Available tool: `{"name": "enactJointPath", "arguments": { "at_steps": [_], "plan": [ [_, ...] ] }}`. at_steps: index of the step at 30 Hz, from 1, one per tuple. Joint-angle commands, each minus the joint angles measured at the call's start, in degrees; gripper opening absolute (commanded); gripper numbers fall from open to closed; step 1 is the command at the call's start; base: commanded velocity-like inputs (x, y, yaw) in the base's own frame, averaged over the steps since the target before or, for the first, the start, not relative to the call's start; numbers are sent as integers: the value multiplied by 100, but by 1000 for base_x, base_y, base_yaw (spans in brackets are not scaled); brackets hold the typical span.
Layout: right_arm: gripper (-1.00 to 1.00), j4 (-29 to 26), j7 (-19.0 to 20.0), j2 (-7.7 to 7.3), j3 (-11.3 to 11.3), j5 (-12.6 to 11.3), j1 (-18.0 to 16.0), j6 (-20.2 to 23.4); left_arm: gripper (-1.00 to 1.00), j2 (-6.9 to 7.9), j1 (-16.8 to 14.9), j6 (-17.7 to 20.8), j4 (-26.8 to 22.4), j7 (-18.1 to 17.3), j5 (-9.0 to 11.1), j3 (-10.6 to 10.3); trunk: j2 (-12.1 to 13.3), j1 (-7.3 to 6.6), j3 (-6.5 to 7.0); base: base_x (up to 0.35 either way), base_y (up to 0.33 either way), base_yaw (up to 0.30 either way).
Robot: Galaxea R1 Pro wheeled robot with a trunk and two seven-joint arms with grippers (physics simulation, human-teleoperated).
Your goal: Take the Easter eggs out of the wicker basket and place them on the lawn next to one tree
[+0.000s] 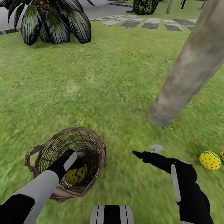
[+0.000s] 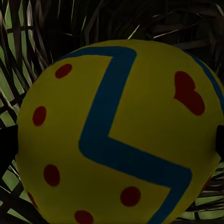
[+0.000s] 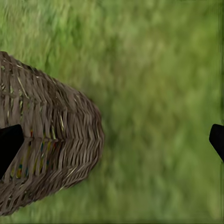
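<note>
One egg (image 1: 77, 175) in basket (image 1: 93, 146), left gripper (image 1: 74, 157) around it (grip unclear); right gripper (image 1: 146, 152) apart.

three eggs (image 1: 76, 175), one basket (image 1: 96, 146), one tree (image 1: 186, 71)

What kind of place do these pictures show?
Most likely a garden: a wide green grass lawn, a thick bare grey-brown tree trunk, and flat grey stepping stones beyond a dark-leaved bush.
</note>
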Motion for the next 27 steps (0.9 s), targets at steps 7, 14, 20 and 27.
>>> {"name": "enactJointPath", "arguments": {
  "at_steps": [7,14,20,27],
  "plan": [
    [100,-6,75,6,-121,53,-5,22,-100,4,3,-35,187,20,192,-34,-1,1,-5,0,0,0],
    [100,-6,79,6,-135,54,-5,22,-100,0,3,-35,190,19,194,-34,-1,1,-5,0,0,0],
    [100,-6,78,6,-139,54,-5,22,-100,0,9,-35,187,20,193,-34,-1,1,-5,0,0,0],
    [100,-6,82,6,-140,54,-5,22,-100,0,4,-28,194,20,194,-34,-1,1,-5,0,0,0]
  ]
}}
